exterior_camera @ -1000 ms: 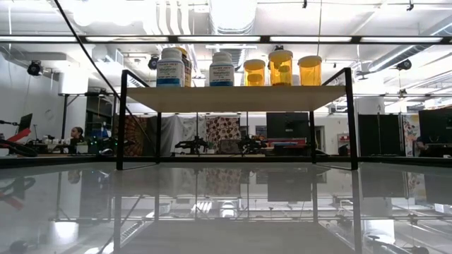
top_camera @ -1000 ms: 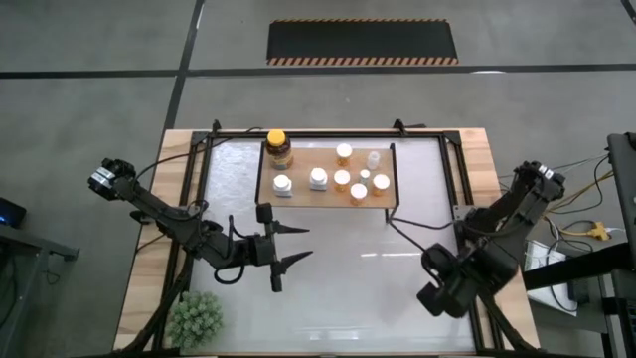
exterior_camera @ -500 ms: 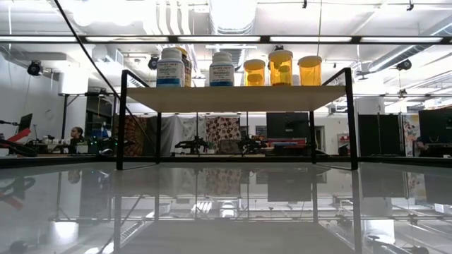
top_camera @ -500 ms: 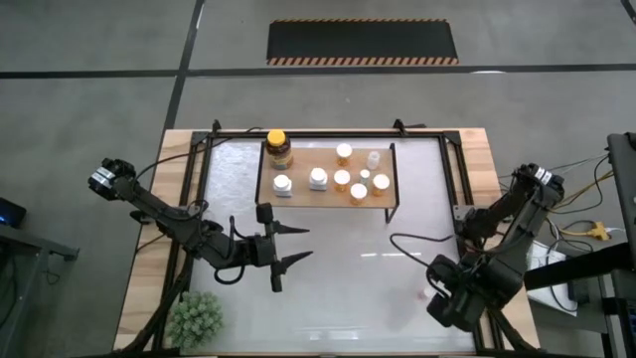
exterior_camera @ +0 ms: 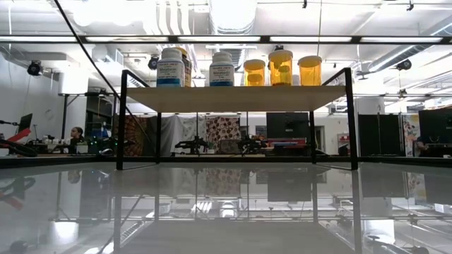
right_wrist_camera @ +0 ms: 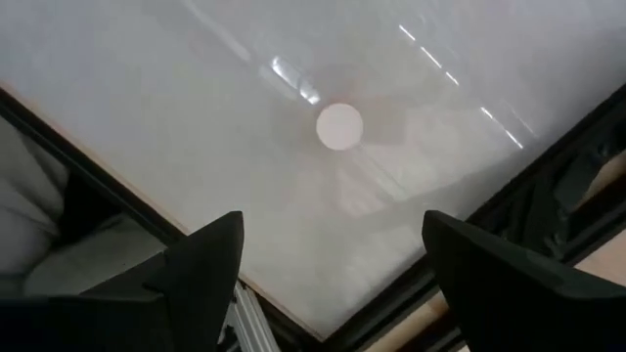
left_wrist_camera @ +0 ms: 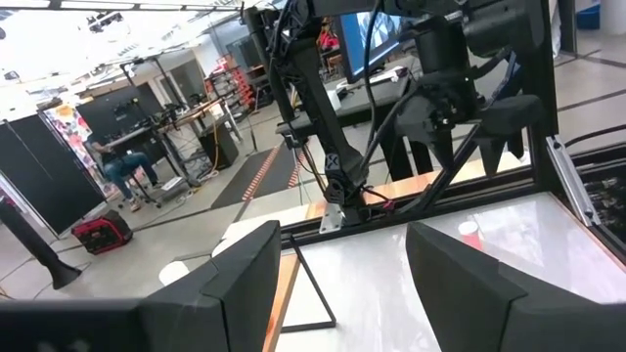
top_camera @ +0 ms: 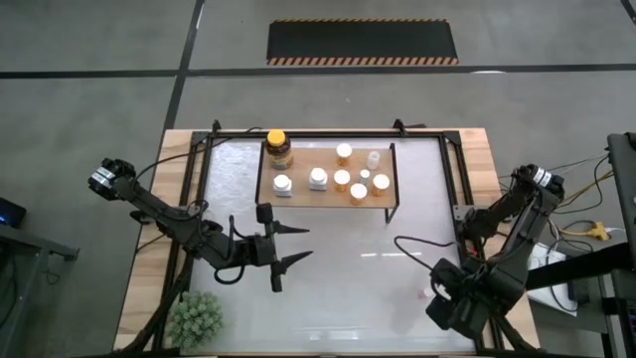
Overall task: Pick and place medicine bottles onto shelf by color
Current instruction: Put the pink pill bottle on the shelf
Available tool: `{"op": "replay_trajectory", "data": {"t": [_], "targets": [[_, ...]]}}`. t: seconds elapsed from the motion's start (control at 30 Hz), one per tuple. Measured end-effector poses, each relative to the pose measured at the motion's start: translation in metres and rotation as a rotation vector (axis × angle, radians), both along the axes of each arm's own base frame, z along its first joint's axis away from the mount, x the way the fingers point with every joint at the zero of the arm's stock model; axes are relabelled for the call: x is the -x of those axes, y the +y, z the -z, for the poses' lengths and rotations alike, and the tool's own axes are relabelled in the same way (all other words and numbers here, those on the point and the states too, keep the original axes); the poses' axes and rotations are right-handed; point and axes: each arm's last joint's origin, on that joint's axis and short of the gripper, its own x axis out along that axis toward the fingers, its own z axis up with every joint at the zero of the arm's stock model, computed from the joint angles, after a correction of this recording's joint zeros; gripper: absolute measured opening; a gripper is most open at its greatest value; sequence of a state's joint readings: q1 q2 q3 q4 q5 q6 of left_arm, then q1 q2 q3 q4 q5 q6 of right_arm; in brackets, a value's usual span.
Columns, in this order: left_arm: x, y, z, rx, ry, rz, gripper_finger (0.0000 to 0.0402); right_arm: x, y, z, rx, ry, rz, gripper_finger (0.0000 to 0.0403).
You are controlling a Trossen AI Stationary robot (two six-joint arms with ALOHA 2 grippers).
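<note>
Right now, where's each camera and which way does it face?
High: above the table, straight down; both arms and the shelf show.
Low: table-top height, facing the shelf; no arm shows.
Left wrist: across the table toward the right arm, past the open left hand.
Right wrist: down at a lone bottle, past the open right hand.
Shared: both wrist views see that bottle.

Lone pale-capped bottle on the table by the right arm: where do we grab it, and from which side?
Probably from straight above. The bottle stands upright, showing the right wrist camera only its round cap. The right gripper hangs open over it, a finger on either side. Lower it and close on the round body just under the cap; any finger angle suits a round body, and nothing crowds it.
</note>
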State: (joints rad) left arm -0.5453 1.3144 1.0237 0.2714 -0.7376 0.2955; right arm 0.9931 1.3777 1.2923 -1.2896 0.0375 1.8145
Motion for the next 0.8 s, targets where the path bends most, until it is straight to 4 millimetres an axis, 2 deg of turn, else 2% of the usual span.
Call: {"op": "replay_trajectory", "data": {"t": [0.2, 0.6, 0.8], "targets": [[0.0, 0.0, 0.0, 0.0, 0.0, 0.0, 0.0206, -0.001, 0.0, 0.009, 0.026, -0.052, 0.017, 0.03], [0.0, 0.0, 0.0, -0.001, 0.001, 0.0, 0.0206, 0.001, -0.005, 0.067, 0.038, -0.069, 0.013, 0.0283], [0.0, 0.0, 0.0, -0.003, 0.002, 0.0, 0.0206, 0.001, -0.006, 0.086, 0.01, -0.112, 0.005, 0.0272]]}}
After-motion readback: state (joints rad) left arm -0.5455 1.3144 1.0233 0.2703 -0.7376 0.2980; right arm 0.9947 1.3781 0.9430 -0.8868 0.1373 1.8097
